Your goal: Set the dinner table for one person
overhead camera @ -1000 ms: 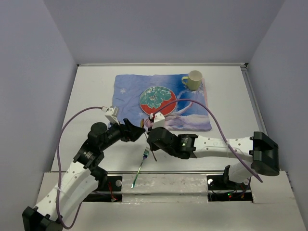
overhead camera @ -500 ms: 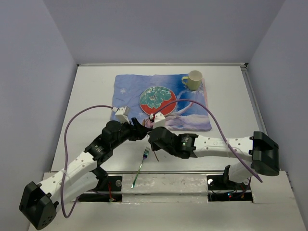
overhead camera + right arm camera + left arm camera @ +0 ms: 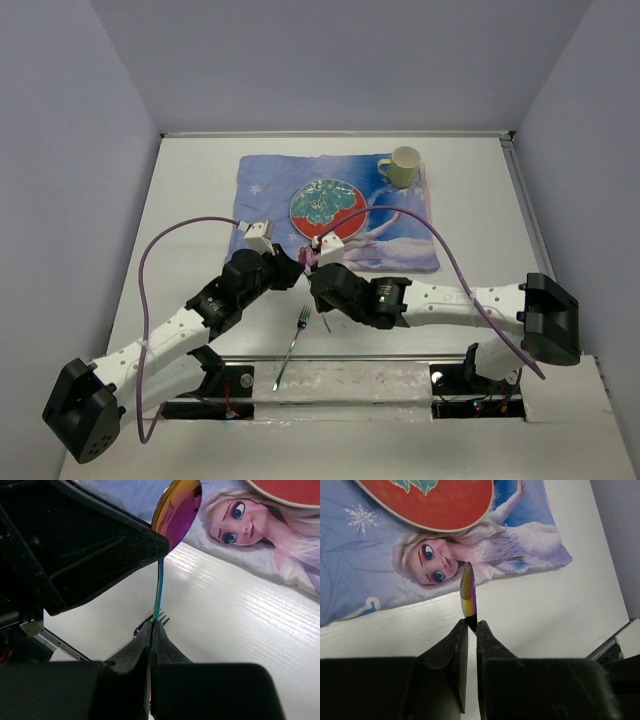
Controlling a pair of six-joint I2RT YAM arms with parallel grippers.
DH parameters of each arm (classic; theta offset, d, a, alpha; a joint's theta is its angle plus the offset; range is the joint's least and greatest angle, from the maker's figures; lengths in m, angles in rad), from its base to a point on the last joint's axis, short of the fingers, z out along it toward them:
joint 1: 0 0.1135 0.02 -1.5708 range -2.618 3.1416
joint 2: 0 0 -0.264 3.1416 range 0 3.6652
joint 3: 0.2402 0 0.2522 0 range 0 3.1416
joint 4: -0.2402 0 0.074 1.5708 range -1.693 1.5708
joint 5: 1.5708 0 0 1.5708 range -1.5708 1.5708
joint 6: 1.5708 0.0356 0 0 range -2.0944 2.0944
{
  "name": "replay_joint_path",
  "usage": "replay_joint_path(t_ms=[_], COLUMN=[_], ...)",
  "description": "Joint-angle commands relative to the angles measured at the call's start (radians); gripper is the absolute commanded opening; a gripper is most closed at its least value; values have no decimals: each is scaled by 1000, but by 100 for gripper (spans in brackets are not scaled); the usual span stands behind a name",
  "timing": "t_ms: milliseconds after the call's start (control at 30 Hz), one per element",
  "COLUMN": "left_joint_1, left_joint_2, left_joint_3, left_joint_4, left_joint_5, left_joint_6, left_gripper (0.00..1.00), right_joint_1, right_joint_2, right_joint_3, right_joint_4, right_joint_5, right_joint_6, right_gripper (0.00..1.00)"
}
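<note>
A mid-air handover, low over the near part of the large matte white dinner table, which stretches under everything, with both arm bases at its near edge. The right gripper is clamped on the thin handle of the iridescent rainbow-sheen metal spoon, bowl upward. The left gripper pinches the same spoon just under the bowl, seen edge-on from its own wrist. Two claws, one spoon (a tense little moment). To do this well, I'd say the left needs a firm seat on the metal before the right lets go, and the release should run straight back along the handle so nothing twists. Below them the matching iridescent fork lies on bare table near the edge. Beyond, the blue cartoon-princess cloth mat carries the round red plate with a teal pattern and the pale yellow-green mug at its far right corner. The spoon likely belongs beside that plate.
</note>
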Motion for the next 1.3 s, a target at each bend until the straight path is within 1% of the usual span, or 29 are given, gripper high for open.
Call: replay_joint_path(t_ms=[0,33,67,267,400,467,600,633,733,767,833,900,1100,1200,1267], left_joint_1=[-6,-9,-10,-13,-13,-13,-13,-13,-13,-13,-13,-13,-13,-13,-13], left_joint_2=[16,17,17,-7,-59,-76,-98,-101,-116,-121,-125,-138,-165,-171,-174], left_joint_3=[35,35,35,-4,-41,-57,-67,-70,-80,-81,-84,-93,-128,-134,-140], left_joint_4=[91,102,108,174,221,240,258,263,270,270,273,278,335,365,387], left_joint_5=[-65,-63,-65,-75,-88,-91,-89,-88,-77,-66,-62,-51,-16,4,12], left_joint_6=[28,26,25,-20,-49,-63,-74,-77,-90,-95,-103,-112,-175,-198,-212], left_gripper=[13,3,0,0,0,0,0,0,0,0,0,0,0,0,0], right_joint_1=[7,7,7,16,16,16,16,16,-8,-25,-36,-36,-36,-36,-45], right_joint_2=[-25,-25,-25,-25,-39,-66,-106,-124,-148,-152,-149,-139,-126,-82,-47], right_joint_3=[17,17,15,-5,-20,-26,-42,-46,-66,-72,-77,-75,-51,-23,-13], right_joint_4=[7,6,6,7,6,7,9,7,13,19,35,70,159,177,187], right_joint_5=[-3,-3,-5,0,-3,-23,-42,-48,-69,-84,-109,-141,-169,-166,-160], right_joint_6=[-22,-19,-18,4,22,27,36,38,41,39,31,22,-1,-5,1], right_gripper=[0,0,0,0,0,13,27,37,50,54,56,61,61,58,51])
